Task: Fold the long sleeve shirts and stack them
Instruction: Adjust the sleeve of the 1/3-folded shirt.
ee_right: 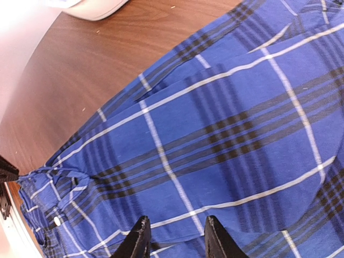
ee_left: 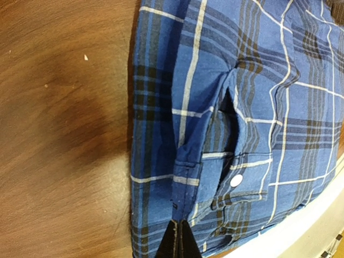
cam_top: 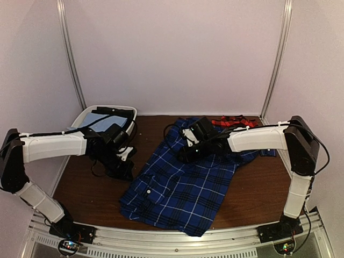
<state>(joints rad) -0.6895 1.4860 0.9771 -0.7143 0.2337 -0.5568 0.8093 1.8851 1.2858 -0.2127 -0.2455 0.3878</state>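
**A:** Top view first: where are the shirts?

**B:** The blue plaid shirt [cam_top: 183,180] lies spread but rumpled mid-counter [cam_top: 255,188], running from 12 toward 6 o'clock. The red-and-black check shirt [cam_top: 234,122] is bunched at 1 o'clock, partly behind the right arm. A white tub [cam_top: 83,115] sits at 10 o'clock. As I read it, 0 folds are done.

**A:** Left wrist view?

**B:** The left gripper [ee_left: 180,231] is pinched fully closed on a bit of blue cloth, at 6 o'clock over the shirt's edge. A cuff [ee_left: 231,185] with a white button lies at 4 o'clock.

**A:** Right wrist?

**B:** The right gripper [ee_right: 176,223] stands narrowly parted and empty above flat blue cloth.

**A:** Which step, then?

**B:** I'd judge it's laying out the blue shirt before its 1st fold. Next, the left gripper must spread. Then both must pinch an edge or sleeve and carry it over the body.
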